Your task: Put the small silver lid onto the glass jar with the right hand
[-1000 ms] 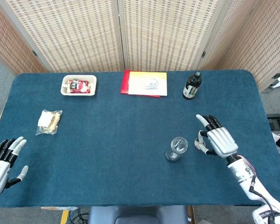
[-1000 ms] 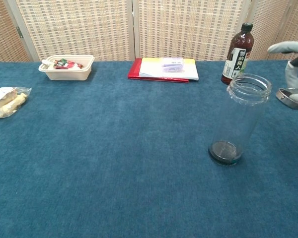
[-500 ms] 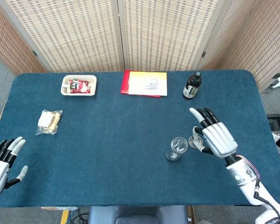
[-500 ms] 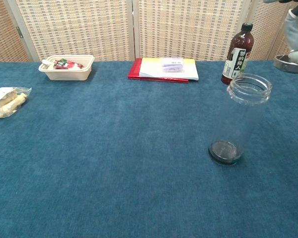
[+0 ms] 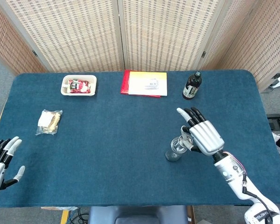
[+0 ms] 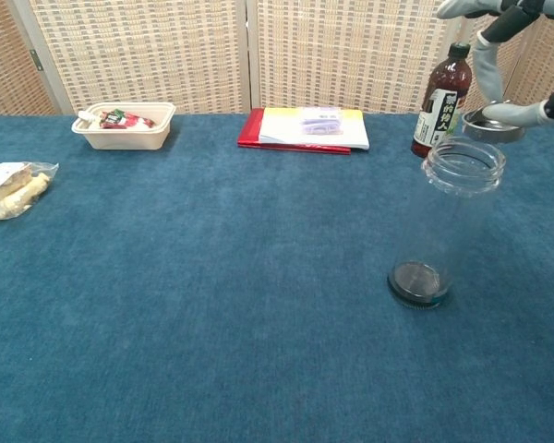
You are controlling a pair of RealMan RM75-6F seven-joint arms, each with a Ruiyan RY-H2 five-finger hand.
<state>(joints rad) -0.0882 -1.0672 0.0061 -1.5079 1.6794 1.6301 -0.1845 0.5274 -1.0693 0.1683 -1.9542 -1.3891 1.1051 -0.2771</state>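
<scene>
Right hand [image 5: 203,135] is hovering just above and to the right of the glass jar [image 6: 448,221], pinching the small silver lid [image 6: 492,125] between thumb and a finger; the other fingers [image 5: 189,114] are reaching out straight and apart toward the far side of the table. In the chest view the lid is sitting level, a little above the jar's open rim and offset to its right, not touching it. The jar is standing upright on the blue table cloth [image 5: 116,140], right of centre, clear glass with a dark base.

Left hand [image 5: 0,161] is showing only at the lower left edge of the head view, fingers spread, holding nothing, held in the air near the table's near corner.

Behind the jar, a dark brown bottle [image 6: 440,100] is standing upright near the far edge. Its label is white and green with large dark characters, too small to read for certain. A red and yellow booklet [image 5: 144,83] is lying flat at far centre; a small printed picture is showing on its pale cover, wording illegible. At far left a cream tray [image 5: 79,85] is holding red and white packets, print unreadable. A clear bag of pale food [image 5: 50,121] is lying nearer the left edge, well apart from the tray. Woven screen panels [image 5: 154,32] are standing behind the table.
</scene>
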